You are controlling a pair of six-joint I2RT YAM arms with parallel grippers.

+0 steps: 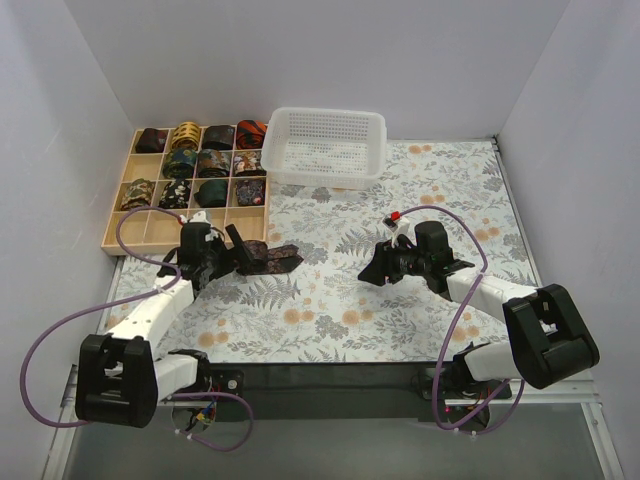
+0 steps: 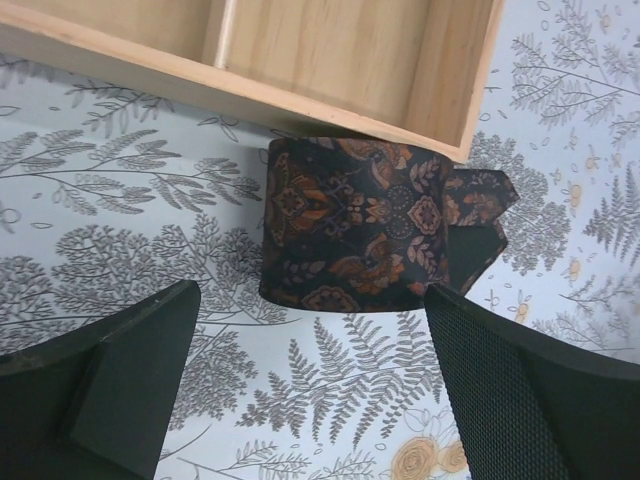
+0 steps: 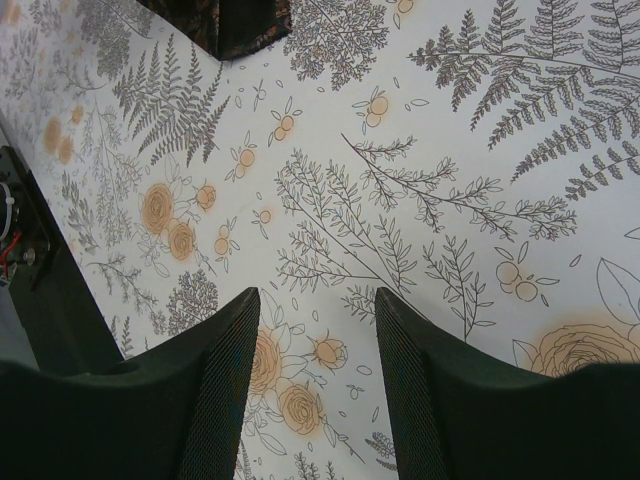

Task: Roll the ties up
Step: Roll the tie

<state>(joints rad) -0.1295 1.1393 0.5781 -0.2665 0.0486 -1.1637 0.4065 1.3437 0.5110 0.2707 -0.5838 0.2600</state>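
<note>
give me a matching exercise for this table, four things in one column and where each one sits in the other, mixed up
Things:
1 rolled tie
2 basket
3 wooden tray
4 right gripper

Places:
a far middle of the table
b above bare table, jaws apart, nothing between them
c on the table at the tray's near right corner
d far left corner, coiled ties in its compartments

Pairs: 1-c, 2-a, 3-d, 4-b
</note>
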